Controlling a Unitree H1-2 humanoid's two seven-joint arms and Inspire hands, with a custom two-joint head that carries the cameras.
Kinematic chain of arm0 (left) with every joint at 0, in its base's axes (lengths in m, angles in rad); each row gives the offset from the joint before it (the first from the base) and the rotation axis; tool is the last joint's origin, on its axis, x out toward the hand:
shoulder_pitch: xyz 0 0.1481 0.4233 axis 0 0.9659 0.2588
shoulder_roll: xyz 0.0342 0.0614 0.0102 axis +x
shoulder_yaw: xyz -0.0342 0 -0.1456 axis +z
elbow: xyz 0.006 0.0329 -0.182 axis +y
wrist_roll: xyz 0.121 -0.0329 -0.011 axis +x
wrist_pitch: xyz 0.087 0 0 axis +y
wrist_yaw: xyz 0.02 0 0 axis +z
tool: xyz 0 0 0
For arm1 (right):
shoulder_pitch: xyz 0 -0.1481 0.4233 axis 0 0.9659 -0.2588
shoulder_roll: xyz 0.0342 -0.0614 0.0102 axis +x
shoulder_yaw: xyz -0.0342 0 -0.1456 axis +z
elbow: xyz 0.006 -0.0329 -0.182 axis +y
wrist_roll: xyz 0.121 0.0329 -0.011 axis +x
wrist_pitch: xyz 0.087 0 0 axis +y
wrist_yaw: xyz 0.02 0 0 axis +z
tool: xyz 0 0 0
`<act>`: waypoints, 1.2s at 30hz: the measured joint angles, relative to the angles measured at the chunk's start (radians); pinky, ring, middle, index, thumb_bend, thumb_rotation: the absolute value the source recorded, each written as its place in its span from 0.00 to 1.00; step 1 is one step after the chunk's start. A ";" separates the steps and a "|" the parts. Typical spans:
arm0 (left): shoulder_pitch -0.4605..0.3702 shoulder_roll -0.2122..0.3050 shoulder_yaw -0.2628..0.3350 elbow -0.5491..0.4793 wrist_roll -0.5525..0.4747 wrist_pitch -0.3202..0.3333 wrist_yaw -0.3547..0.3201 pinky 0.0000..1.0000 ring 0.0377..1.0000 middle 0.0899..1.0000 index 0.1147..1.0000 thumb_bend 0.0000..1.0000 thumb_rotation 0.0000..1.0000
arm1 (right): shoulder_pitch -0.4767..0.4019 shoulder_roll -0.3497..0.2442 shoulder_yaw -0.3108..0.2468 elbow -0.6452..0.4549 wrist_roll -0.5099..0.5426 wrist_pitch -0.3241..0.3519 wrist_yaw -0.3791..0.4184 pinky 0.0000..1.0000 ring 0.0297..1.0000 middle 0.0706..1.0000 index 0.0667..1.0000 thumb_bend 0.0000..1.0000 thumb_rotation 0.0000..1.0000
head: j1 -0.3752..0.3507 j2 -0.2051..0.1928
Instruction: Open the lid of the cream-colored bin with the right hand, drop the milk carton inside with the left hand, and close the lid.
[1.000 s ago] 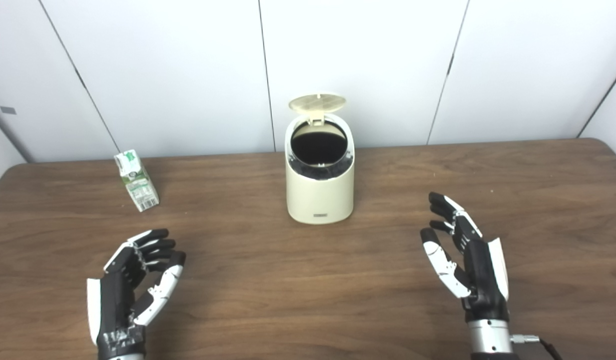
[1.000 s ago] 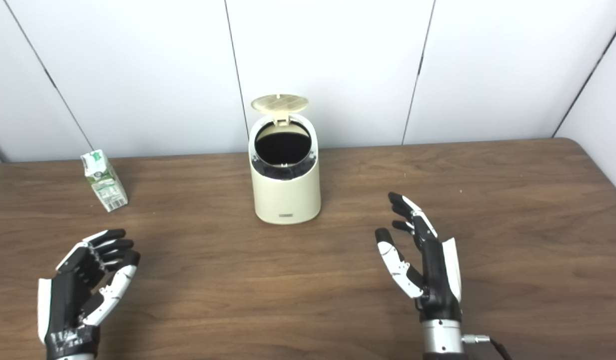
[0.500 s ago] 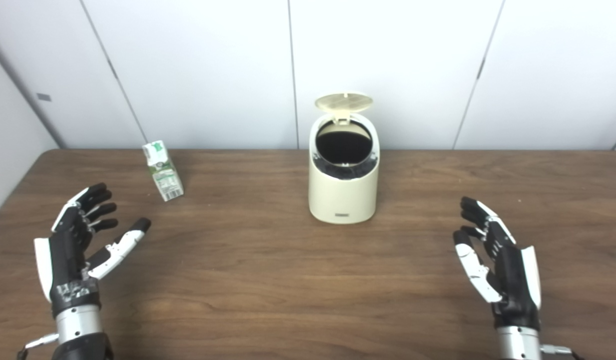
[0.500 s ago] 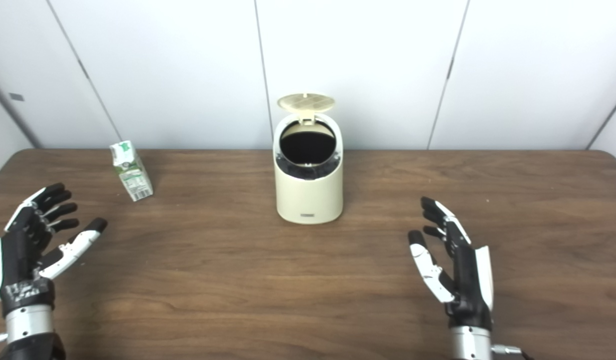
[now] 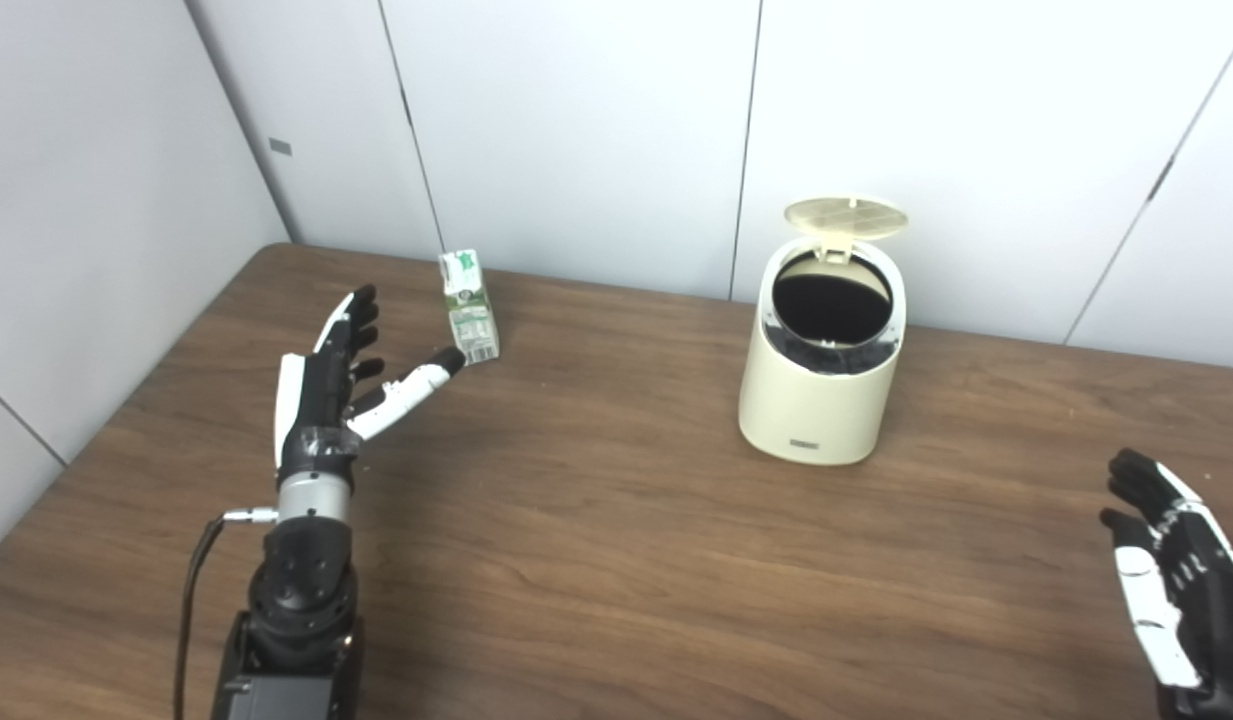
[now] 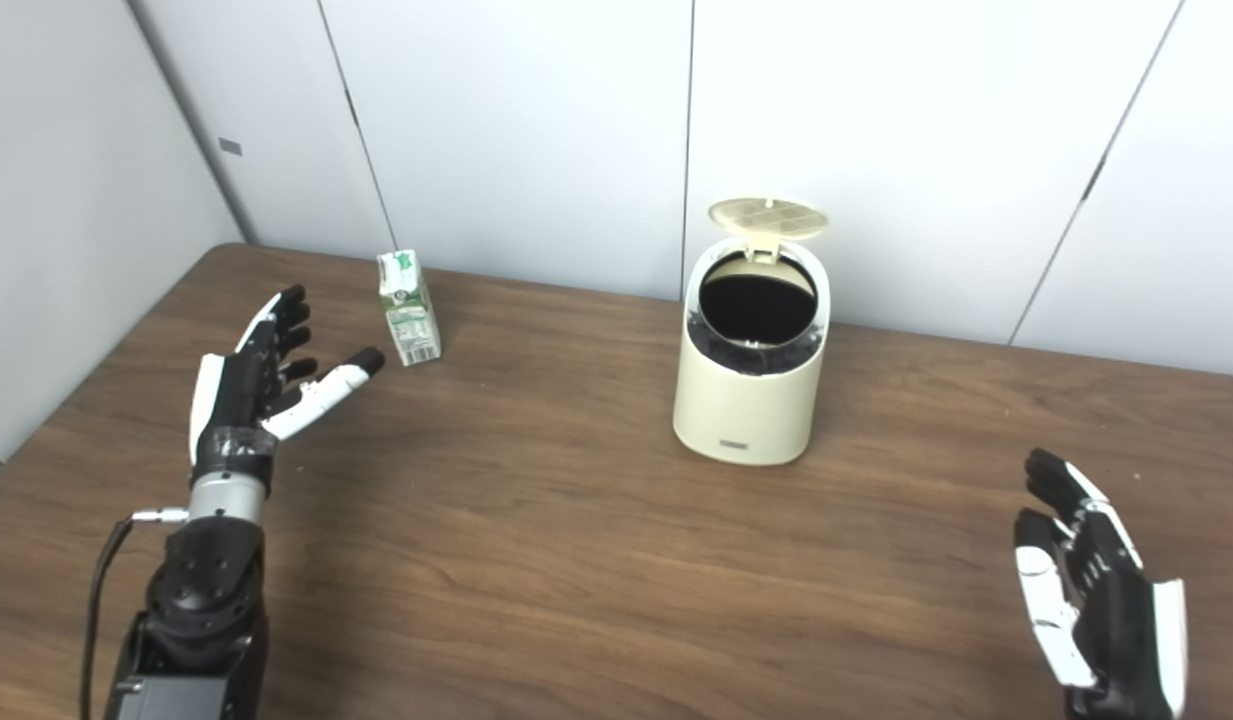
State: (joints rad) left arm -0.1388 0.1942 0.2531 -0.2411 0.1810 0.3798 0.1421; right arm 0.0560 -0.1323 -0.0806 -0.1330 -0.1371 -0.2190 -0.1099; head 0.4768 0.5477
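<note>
Black-and-white left hand (image 5: 328, 385): fingers spread, thumb angled out, nothing held; centre-left of the frame, just below and left of the milk carton (image 5: 468, 306), thumb tip near the carton's base but apart from it. Milk carton: upright on the wooden table (image 5: 596, 560), upper left of centre, near the wall, well apart from the bin.

Cream-colored bin (image 5: 822, 382): right of centre, lid (image 5: 845, 216) raised and tilted back on its hinge, dark opening exposed. Opening step judged complete; carton pickup judged to be in hand.

Right hand (image 6: 1101, 600): lower right corner, fingers apart, empty, partly cut off by the frame edge, well apart from the bin.

Failure risks, judged:
- Carton toppling or sliding toward the wall, caused by thumb contact at the base ahead of finger closure.
- Crushed or slipping carton, caused by a grip on the narrow gabled top.
- Lid knocked shut or bin shifted, caused by a low transfer path across the rim.
</note>
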 measured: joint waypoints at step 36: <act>-0.260 0.259 -0.035 0.601 -0.108 -0.089 -0.143 0.80 0.91 0.96 0.98 1.00 0.34 | -0.049 -0.047 -0.041 0.093 0.015 -0.107 0.001 0.50 0.68 0.70 0.67 0.33 0.74 | 0.074 -0.109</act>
State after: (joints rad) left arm -0.3984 0.4532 0.2185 0.3599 0.0730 0.2913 -0.0013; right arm 0.0067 -0.1793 -0.1212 -0.0396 -0.1220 -0.3261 -0.1087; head 0.5507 0.4387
